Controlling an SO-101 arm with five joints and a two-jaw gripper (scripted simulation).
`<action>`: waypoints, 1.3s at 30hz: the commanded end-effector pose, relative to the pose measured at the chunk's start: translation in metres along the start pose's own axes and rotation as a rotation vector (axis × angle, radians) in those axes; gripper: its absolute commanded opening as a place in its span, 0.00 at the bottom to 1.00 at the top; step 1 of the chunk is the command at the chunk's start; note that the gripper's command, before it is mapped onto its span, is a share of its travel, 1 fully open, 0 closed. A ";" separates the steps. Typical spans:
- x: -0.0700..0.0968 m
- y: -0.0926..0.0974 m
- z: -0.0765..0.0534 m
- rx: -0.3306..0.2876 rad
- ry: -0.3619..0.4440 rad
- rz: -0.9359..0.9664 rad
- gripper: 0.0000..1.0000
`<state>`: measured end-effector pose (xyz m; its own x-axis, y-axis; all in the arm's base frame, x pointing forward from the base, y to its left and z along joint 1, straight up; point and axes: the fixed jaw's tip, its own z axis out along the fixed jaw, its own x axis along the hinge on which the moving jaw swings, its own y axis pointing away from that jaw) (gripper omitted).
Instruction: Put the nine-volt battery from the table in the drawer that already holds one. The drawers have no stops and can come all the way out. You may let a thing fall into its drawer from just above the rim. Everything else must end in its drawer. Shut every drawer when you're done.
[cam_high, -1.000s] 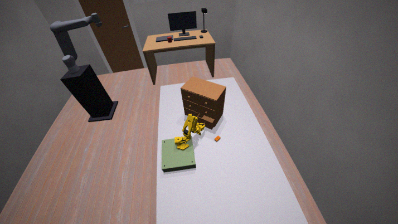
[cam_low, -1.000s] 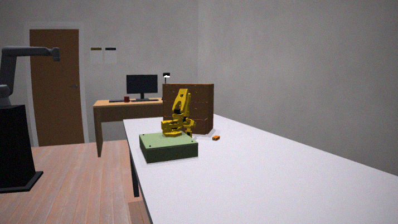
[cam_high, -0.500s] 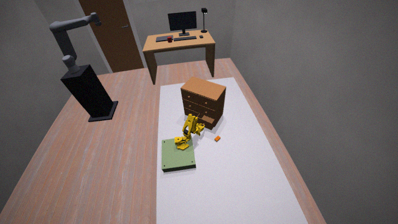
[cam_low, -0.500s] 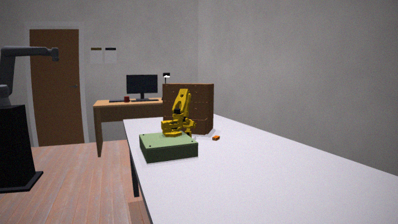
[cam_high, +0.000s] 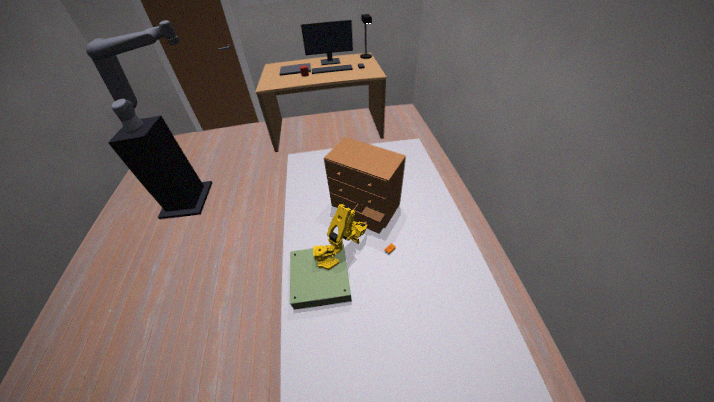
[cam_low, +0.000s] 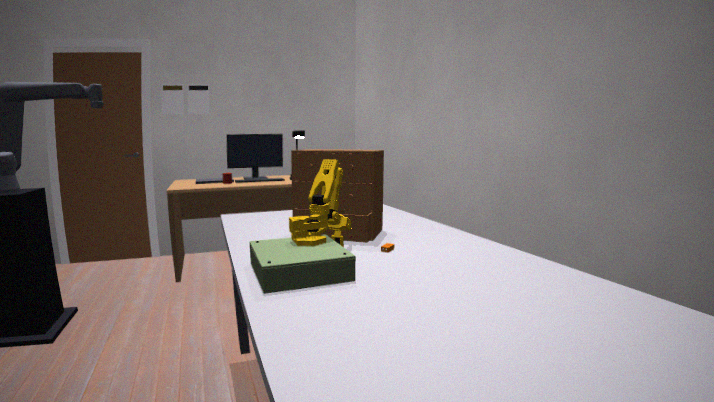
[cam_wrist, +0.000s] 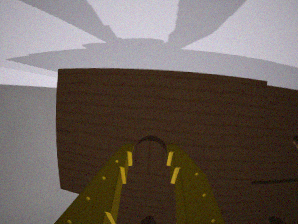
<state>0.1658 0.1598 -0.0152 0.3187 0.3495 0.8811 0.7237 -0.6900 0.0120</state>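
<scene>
A brown chest of six drawers stands on the white table. Its bottom right drawer sticks out a little; the other five are shut. My yellow gripper is low at the bottom right drawer's front. In the wrist view my gripper is shut on a small rounded drawer handle against the brown front. The orange nine-volt battery lies on the table to the right of the gripper and apart from it; it also shows in the exterior view. The drawers' insides are hidden.
My arm stands on a green base block in front of the chest. A black pedestal with a grey arm stands on the floor to the left. A desk with a monitor is behind the table.
</scene>
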 end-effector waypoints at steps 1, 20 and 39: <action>-0.001 0.004 -0.003 -0.015 0.004 0.019 0.00; -0.004 0.005 -0.009 -0.019 0.004 0.021 0.00; -0.007 0.005 -0.013 -0.022 0.004 0.022 0.00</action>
<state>0.1584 0.1509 -0.0152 0.3191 0.3467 0.8820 0.7209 -0.6930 0.0116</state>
